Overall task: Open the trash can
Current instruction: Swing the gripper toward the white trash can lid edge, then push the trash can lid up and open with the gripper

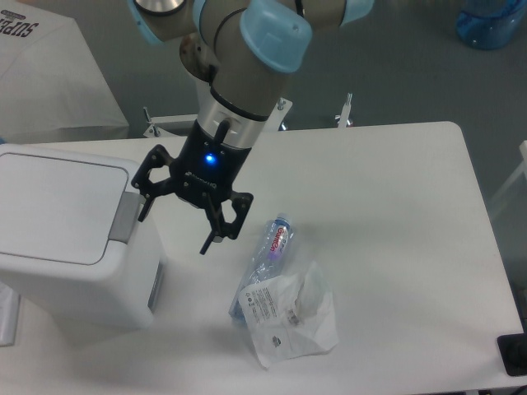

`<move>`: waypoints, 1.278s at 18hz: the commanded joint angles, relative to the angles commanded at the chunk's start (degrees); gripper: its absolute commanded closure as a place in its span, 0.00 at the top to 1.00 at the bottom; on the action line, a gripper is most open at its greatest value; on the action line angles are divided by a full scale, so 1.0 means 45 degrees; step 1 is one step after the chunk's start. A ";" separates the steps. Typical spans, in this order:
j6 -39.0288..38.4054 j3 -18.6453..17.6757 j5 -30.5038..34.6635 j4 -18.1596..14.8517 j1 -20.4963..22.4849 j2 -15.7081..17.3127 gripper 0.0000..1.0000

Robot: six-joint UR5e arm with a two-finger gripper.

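Note:
The trash can (70, 247) is a large white boxy bin at the left of the table. Its flat white lid (58, 202) lies shut, with a grey push tab (125, 216) at its right edge and a grey handle (155, 290) low on the right side. My gripper (175, 230) hangs just right of the tab, well above the table, with its black fingers (216, 230) spread wide apart. It is open and empty. One finger is close to the tab, and I cannot tell whether it touches.
A crushed plastic water bottle (272, 251) and a crumpled clear plastic bag (292, 317) lie on the white table (395, 214) right of the gripper. A blue jug (492, 23) stands on the floor at the far right. A white box (45, 70) sits at the back left.

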 joint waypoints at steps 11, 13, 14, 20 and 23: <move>-0.0137 -0.0078 0.0059 0.0371 -0.0040 -0.0196 1.00; -0.0137 -0.0078 0.0059 0.0371 -0.0060 -0.0215 1.00; -0.0157 -0.0078 0.0059 0.0352 -0.0060 -0.0196 1.00; -0.0429 -0.0039 0.0039 0.0352 -0.0040 -0.0196 1.00; -0.0703 0.0234 0.0039 0.0371 -0.0040 -0.0196 1.00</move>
